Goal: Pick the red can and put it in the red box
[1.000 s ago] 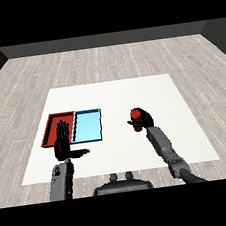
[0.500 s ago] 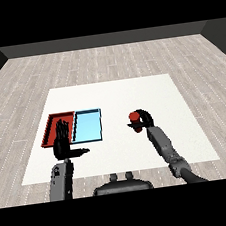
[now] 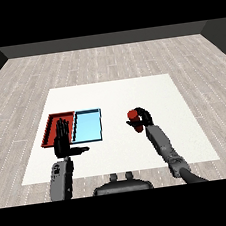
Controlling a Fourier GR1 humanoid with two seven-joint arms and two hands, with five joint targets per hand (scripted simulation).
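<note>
grey plank flooring runs around a white desk (image 3: 112, 92) with dark walls behind it. taking the red tray (image 3: 51, 129) as the landmark: it lies toward the desk's left side, and the light blue tray (image 3: 88, 125) sits touching its right edge, side by side with it. the left hand (image 3: 63, 143) stands at the red tray's near edge, overlapping its front rim in this view, fingers straight up and thumb out to the side, holding nothing. well to the right of the red tray, beyond the blue tray and a stretch of bare desk, the right hand (image 3: 142, 119) is curled round the red can (image 3: 133, 116). whether the can is lifted off the desk or resting on it cannot be told from this angle.

as a judgement on progress, the grasp looks done and the carry is what remains: the can must travel left across the blue tray, reach the red tray and be released inside it. nothing lies in either tray yet.
</note>
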